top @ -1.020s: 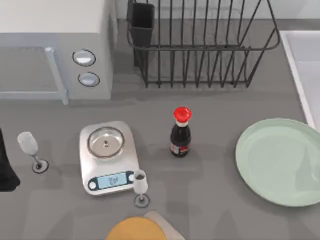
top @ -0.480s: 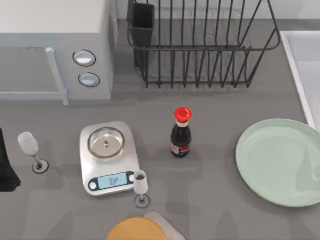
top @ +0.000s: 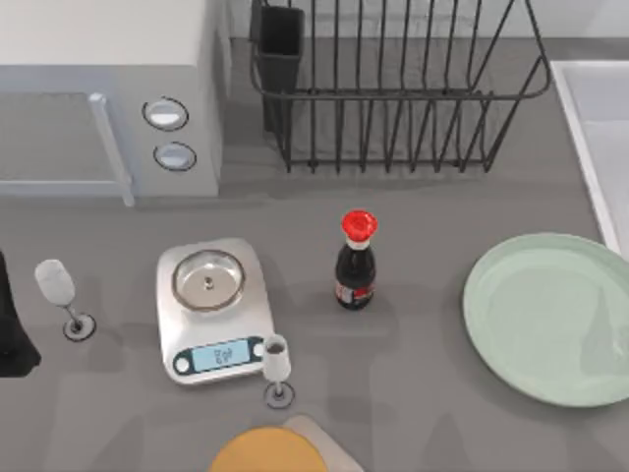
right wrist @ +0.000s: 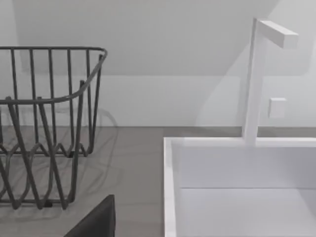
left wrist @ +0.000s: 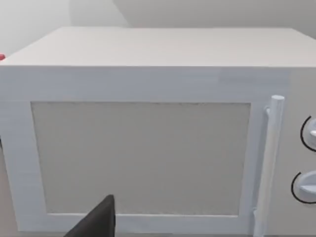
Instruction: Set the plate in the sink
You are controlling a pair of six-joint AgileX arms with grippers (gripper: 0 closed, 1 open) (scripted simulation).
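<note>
The pale mint-green plate (top: 545, 317) lies flat on the grey counter at the right, with a faint shadow over its right part. The white sink (top: 601, 118) is just behind it at the far right edge. In the right wrist view the sink's basin (right wrist: 237, 197) and its rim lie ahead, and a dark part of my right gripper (right wrist: 96, 219) shows at the picture's edge. My left gripper (top: 10, 329) is parked at the table's left edge, and a dark part of it (left wrist: 96, 221) faces the microwave.
A black wire dish rack (top: 393, 88) stands behind the middle, left of the sink. A soy sauce bottle (top: 355, 261), a kitchen scale (top: 211, 310), two wine glasses (top: 276, 366) (top: 59, 293), an orange disc (top: 265, 450) and a microwave (top: 108, 98) are to the left. A white faucet (right wrist: 256, 79) rises behind the sink.
The faint shadow on the plate's right part has shifted slightly. Nothing on the counter has moved.
</note>
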